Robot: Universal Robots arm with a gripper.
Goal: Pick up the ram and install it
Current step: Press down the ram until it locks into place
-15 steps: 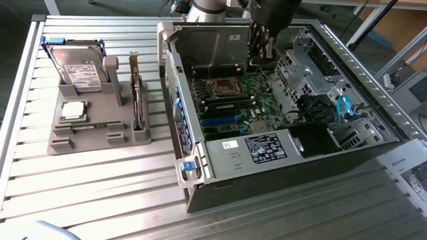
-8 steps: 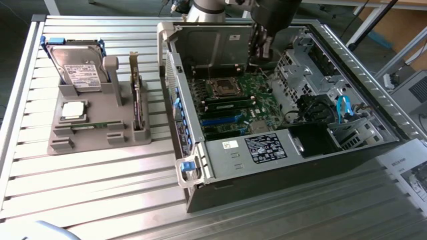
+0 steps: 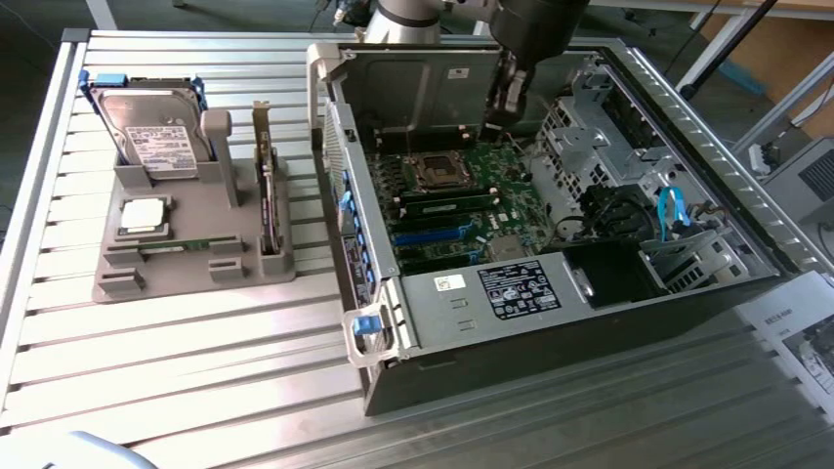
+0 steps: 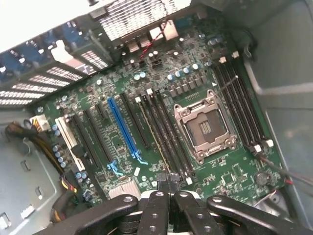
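Exterior view: high, angled down, well back, over table and open computer case.
Wrist view: close above, facing down.
Shared: motherboard, CPU socket.

A ribbed, silver aluminium-profile work table is lit brightly from above, glare falling on its slats. Beyond its far edge, dark grey floor is seen; at the exterior view's right, a brown cardboard box is glimpsed.
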